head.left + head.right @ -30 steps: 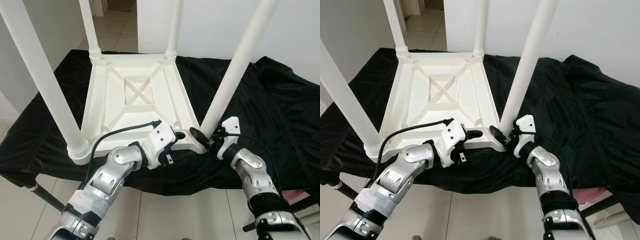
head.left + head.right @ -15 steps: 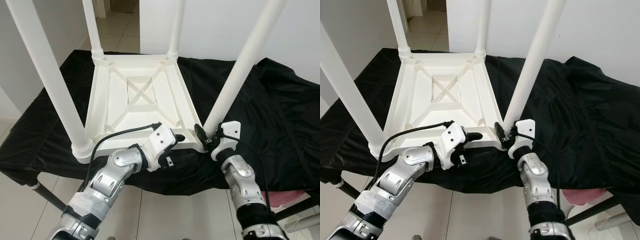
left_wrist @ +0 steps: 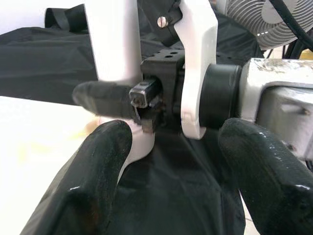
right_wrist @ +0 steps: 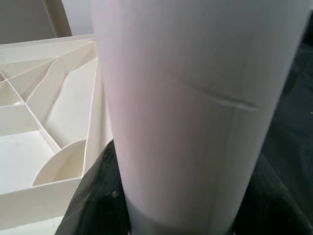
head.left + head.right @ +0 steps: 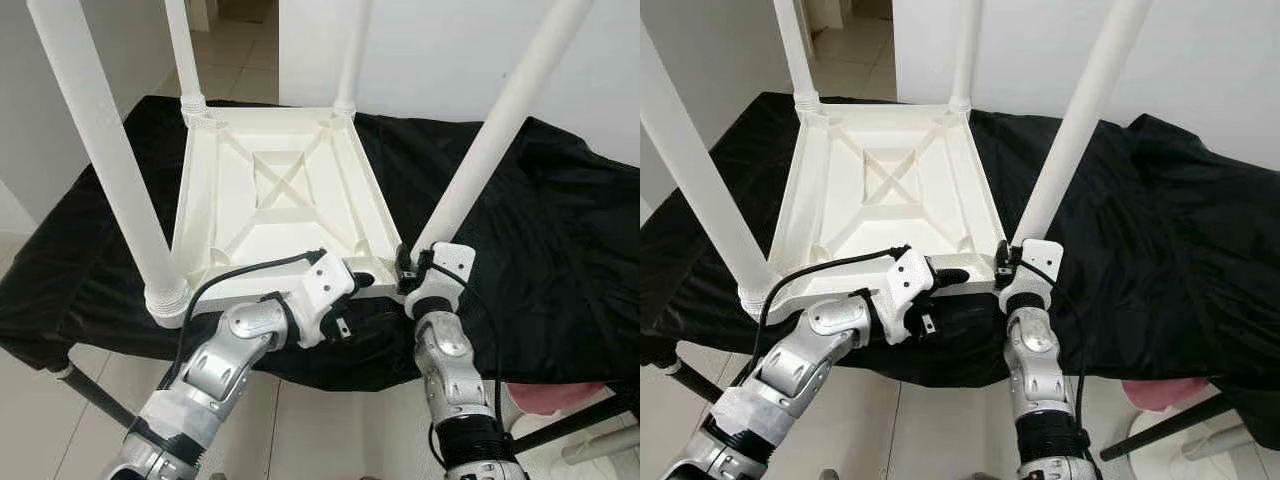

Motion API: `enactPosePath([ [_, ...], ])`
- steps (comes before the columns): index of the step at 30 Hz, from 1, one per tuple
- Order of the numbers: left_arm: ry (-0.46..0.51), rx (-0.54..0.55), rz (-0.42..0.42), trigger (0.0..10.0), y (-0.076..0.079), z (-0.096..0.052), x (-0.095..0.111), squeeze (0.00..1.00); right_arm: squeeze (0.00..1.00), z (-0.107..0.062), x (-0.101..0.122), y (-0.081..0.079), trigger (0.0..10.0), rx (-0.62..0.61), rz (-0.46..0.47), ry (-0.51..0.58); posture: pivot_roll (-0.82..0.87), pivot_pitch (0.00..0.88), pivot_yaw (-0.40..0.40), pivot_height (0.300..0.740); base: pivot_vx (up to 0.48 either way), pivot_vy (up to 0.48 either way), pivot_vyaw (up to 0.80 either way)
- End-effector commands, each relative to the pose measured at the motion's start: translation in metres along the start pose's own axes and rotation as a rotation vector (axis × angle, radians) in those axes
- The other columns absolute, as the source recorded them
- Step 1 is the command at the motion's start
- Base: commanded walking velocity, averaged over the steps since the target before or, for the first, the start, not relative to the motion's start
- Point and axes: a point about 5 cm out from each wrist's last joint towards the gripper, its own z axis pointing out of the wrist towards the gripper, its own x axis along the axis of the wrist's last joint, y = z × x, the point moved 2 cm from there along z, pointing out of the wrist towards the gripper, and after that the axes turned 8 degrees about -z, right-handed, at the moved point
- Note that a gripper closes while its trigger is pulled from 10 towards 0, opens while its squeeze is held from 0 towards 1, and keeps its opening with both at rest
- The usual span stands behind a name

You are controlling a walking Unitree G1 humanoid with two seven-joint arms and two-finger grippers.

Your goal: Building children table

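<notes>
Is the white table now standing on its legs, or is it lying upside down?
Upside down. The white table lies with its ribbed underside facing up on the black cloth, and its legs point upward.

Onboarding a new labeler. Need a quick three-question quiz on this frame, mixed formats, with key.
1. True or false: the white table lies upside down on the black cloth.
2. How many legs stand up from the table?
3. The right gripper is at: A) the base of the near right leg; B) a far leg; C) the cloth's edge.

Key: 1 true; 2 four; 3 A. The left gripper sits at the table's near edge, fingers apart.
</notes>
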Motion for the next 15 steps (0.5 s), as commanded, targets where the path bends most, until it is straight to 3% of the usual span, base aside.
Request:
enactPosePath([
  [1, -0.009, -0.015, -0.011, 10.0, 0.005, 0.001, -0.002, 0.0, 0.0, -0.003, 0.004, -0.01, 10.0, 0.037, 0.065, 0.013, -0.05, 0.0, -0.06, 0.74, 0.0, 0.0, 0.0],
  [7, -0.008, -0.009, -0.012, 10.0, 0.005, 0.0, -0.002, 0.0, 0.0, -0.005, 0.004, -0.007, 10.0, 0.023, 0.049, 0.008, -0.05, 0.0, -0.064, 0.74, 0.0, 0.0, 0.0],
  [8, -0.008, -0.007, -0.011, 10.0, 0.004, 0.0, -0.002, 0.0, 1.0, -0.005, 0.006, -0.005, 10.0, 0.026, 0.069, 0.019, -0.05, 0.0, -0.066, 0.74, 0.0, 0.0, 0.0],
  [15, -0.007, -0.003, -0.006, 10.0, 0.004, -0.001, -0.002, 0.0, 1.0, -0.007, 0.01, 0.008, 10.0, 0.057, 0.068, 0.052, -0.05, 0.0, -0.069, 0.74, 0.0, 0.0, 0.0],
])
